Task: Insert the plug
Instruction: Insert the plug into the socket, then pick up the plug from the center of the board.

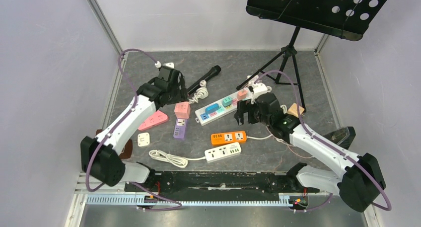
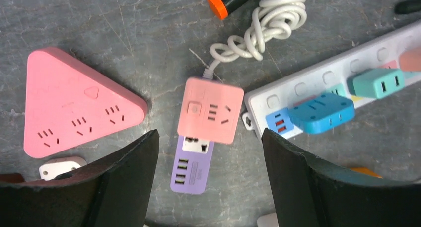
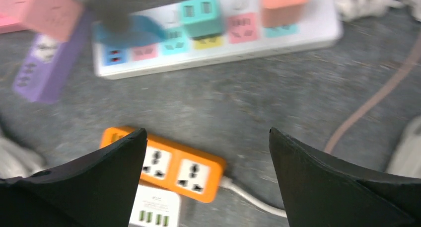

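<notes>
Gray table (image 1: 218, 63), long white strip (image 1: 226, 107) with blue, green and pink plugs in it, pink cube (image 1: 182, 109) touching purple strip (image 1: 180, 128), pink triangle (image 1: 153, 120), orange strip (image 1: 228, 137) beside small white strip (image 1: 223, 152), black mic (image 1: 204, 78), music stand (image 1: 317, 8), left gripper (image 1: 174, 90) near the cube, right gripper (image 1: 242, 113) beside the long strip.

— Where does the top view sit?
— High behind both arm bases, looking down and forward over the whole table (image 1: 278, 155).
— And the wrist views?
— Close and steeply downward, each between its own fingers (image 2: 124, 182). Both share the white power strip (image 3: 317, 28) and the purple strip (image 2: 191, 170). The right wrist view is blurred.
</notes>
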